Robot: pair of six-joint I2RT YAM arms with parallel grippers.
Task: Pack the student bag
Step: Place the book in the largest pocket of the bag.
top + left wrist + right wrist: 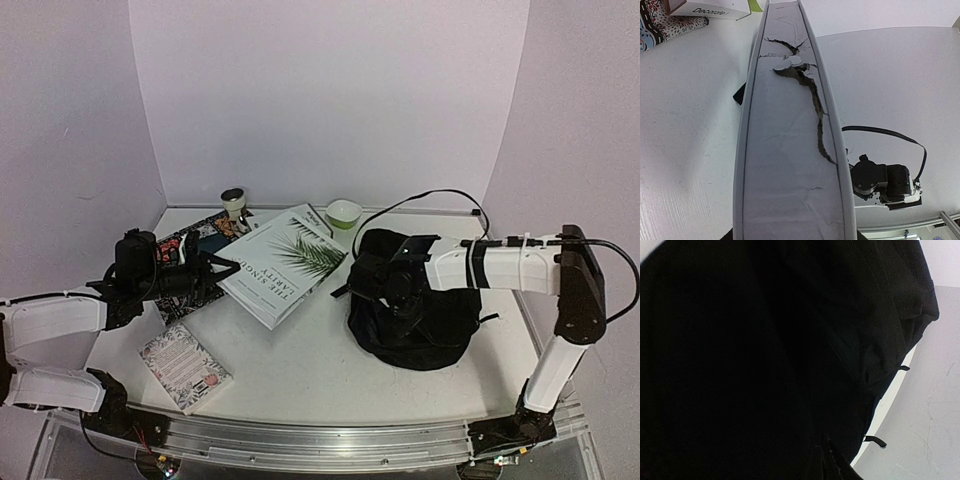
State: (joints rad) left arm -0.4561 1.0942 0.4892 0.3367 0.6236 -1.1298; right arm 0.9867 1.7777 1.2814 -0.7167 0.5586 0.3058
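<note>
Right gripper (395, 287) sunk in the student bag (430, 335), closure hidden; left gripper (221, 268) clamps book (285, 262).

Bag (415, 325): black. Large book (283, 262): white cover, green palm-leaf print, black title text. Small book (184, 366): pink, floral pattern. Bowl (343, 212): light green. Mat (222, 226): dark, multicolour pattern. Tabletop (300, 345): white.

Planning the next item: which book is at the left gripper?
The large white palm-leaf book, its near corner at the left gripper; the small pink patterned book lies apart, nearer the front edge.
</note>
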